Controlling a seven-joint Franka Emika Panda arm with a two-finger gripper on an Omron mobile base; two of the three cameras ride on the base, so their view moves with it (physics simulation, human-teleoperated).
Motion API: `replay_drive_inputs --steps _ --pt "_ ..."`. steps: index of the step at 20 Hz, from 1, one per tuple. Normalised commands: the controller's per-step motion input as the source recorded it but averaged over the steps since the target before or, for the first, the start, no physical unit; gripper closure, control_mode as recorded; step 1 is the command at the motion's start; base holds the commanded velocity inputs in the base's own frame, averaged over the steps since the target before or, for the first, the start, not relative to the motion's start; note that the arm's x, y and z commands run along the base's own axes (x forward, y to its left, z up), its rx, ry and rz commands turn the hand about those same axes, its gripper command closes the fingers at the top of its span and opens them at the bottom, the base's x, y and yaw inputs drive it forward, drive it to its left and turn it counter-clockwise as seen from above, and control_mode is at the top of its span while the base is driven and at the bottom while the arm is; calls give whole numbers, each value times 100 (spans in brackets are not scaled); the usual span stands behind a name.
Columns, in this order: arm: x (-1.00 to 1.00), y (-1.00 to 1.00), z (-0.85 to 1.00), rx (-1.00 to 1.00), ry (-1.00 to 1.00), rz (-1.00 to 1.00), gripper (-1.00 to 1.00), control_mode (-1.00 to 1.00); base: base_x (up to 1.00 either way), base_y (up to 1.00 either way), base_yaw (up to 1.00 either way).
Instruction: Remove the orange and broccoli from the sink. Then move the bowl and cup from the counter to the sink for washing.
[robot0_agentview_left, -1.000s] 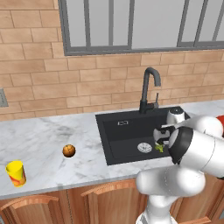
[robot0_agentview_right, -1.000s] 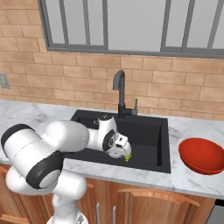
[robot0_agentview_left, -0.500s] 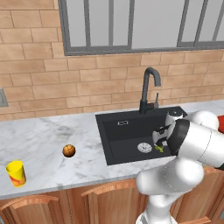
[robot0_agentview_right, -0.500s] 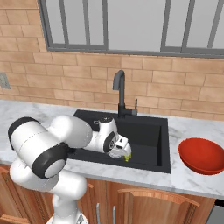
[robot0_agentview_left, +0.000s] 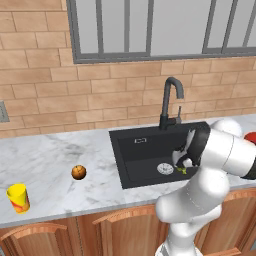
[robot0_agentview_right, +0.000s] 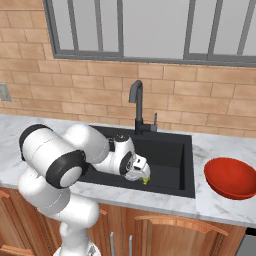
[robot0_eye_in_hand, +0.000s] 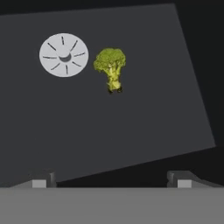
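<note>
Orange (robot0_agentview_left: 78, 172) out on counter, far left of hand. We hover gripper (robot0_eye_in_hand: 112, 179) over sink (robot0_eye_in_hand: 144, 131), jaws spread wide, empty. Drain (robot0_eye_in_hand: 64, 54) ahead-left; broccoli (robot0_eye_in_hand: 110, 66) dead ahead. We'd descend straight, straddle stem, then close.

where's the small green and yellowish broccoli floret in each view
Left base view: the small green and yellowish broccoli floret peeks out at centre right, beside the arm, on the black sink's floor.
Right base view: a sliver of it shows just below centre, under the open gripper.
Hand view: upper middle, lying clear of the fingertips.
Shared landmark: the white round drain, right beside the floret; the arm hides it in the right base view.
</note>
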Motion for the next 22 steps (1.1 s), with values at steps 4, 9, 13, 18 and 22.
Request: replay_drive_inputs --steps 4,9,13,18,22 --pt "19 -2 -13 0 0 1 -100 -100 0 0 0" --pt "18 -8 -13 0 0 2 -100 -100 0 0 0" --pt "11 -10 -14 0 0 0 -100 -100 0 0 0" --pt "10 -7 -15 0 0 0 -100 -100 0 0 0" --pt "10 -3 -16 0 0 0 -100 -100 0 0 0"
